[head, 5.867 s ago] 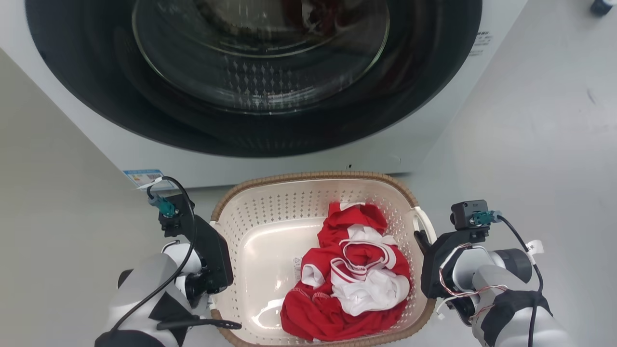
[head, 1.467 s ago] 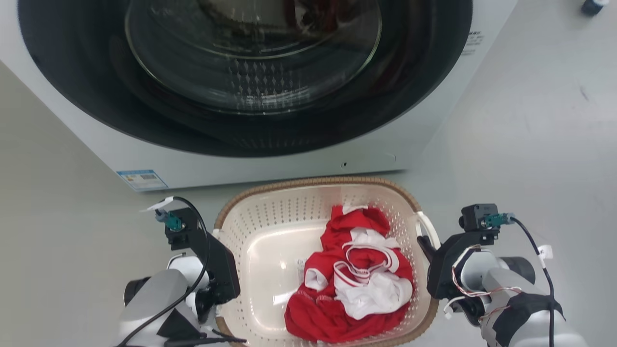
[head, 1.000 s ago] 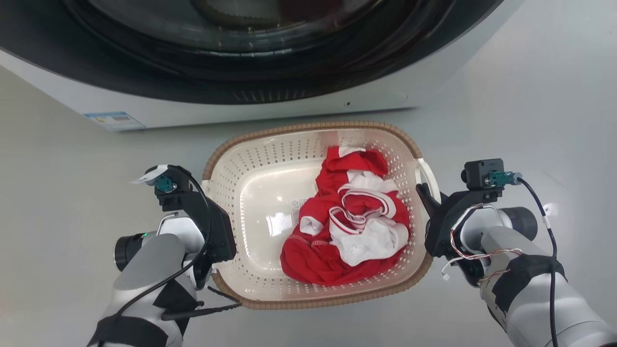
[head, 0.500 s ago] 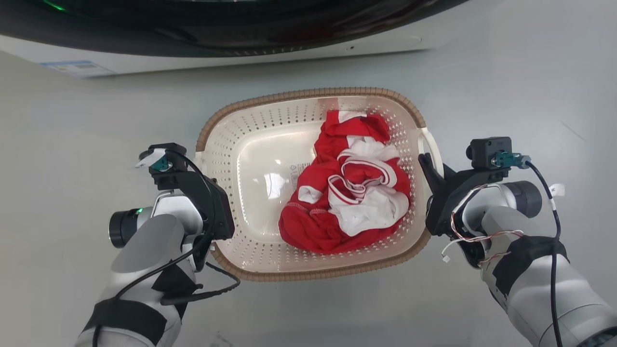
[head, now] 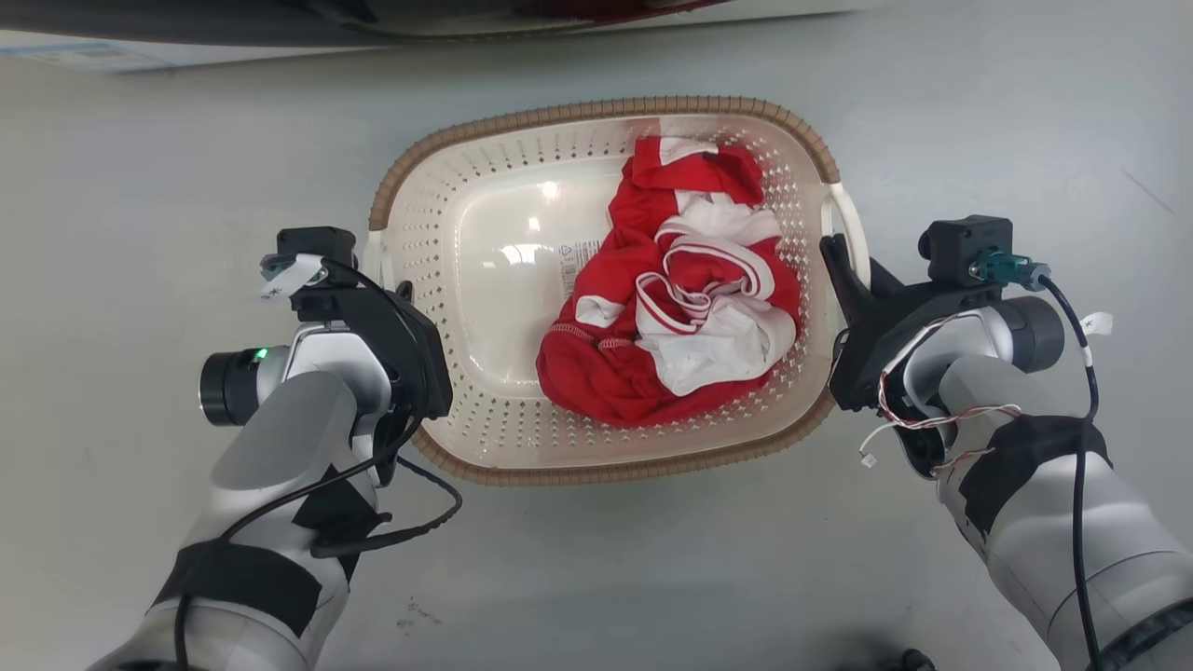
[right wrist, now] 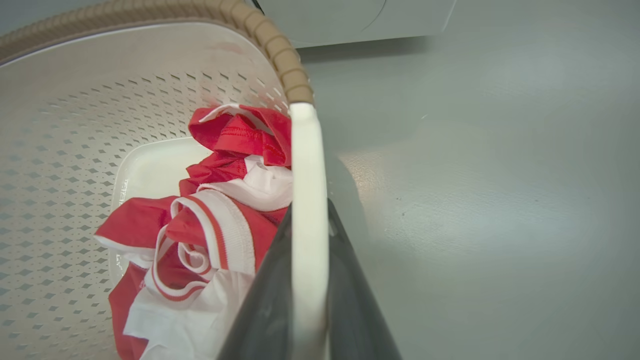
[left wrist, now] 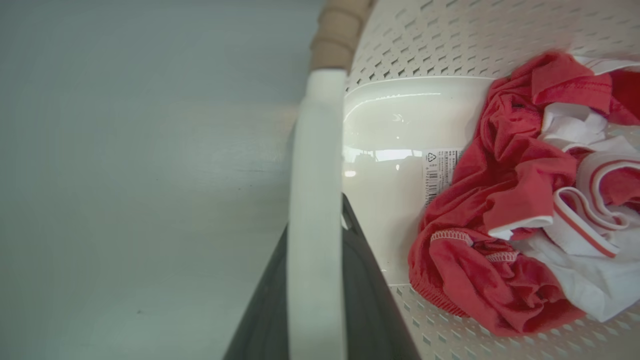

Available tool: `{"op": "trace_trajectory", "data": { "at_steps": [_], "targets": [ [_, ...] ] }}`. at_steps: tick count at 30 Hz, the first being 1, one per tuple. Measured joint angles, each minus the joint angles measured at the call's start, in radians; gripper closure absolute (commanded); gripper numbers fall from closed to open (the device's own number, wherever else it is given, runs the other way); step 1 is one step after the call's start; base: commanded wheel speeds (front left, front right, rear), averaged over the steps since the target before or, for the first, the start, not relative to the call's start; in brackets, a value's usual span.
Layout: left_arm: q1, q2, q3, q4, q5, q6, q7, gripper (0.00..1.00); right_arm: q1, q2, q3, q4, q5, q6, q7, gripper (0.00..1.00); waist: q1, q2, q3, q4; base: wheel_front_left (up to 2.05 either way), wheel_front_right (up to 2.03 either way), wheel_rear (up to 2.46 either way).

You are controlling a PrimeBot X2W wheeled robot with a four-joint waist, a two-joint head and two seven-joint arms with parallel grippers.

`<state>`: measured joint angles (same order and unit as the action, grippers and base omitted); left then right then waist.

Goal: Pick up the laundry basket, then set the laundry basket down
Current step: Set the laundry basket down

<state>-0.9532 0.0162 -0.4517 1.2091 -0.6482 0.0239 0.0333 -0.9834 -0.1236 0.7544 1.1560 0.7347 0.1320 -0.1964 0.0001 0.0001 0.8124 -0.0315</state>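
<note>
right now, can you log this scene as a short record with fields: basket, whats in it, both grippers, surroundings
basket: laundry basket, upright, between the two grippers
contents: red and white clothing, heaped toward the robot's right side of the basket
left gripper: jaws shut on the left handle
right gripper: jaws shut on the right handle
surroundings: grey floor; washing machine beyond the basket, apart from it
lifted or resting: cannot tell

Clothes [head: 671, 308] lay at 3 o'clock in the laundry basket [head: 466, 177]; the washing machine [head: 186, 23] stood at 12, left gripper [head: 403, 293] at 9, right gripper [head: 834, 250] at 3.
</note>
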Motion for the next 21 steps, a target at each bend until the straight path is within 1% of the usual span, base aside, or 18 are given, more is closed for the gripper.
{"op": "trace_trajectory", "data": {
  "at_steps": [8,21],
  "targets": [
    [-0.025,0.002,-0.003,0.002,0.019,0.003,-0.040,1.00,-0.026,0.000,0.004,0.014,-0.012,0.000,-0.021,1.00,0.0000,0.0000,0.044,-0.003,0.00,0.00,0.00],
    [-0.045,-0.001,-0.006,0.018,0.019,0.001,-0.063,1.00,-0.034,0.001,0.005,0.028,-0.012,0.000,-0.034,1.00,-0.0001,-0.0001,0.061,-0.005,0.00,0.00,0.00]
  ]
}}
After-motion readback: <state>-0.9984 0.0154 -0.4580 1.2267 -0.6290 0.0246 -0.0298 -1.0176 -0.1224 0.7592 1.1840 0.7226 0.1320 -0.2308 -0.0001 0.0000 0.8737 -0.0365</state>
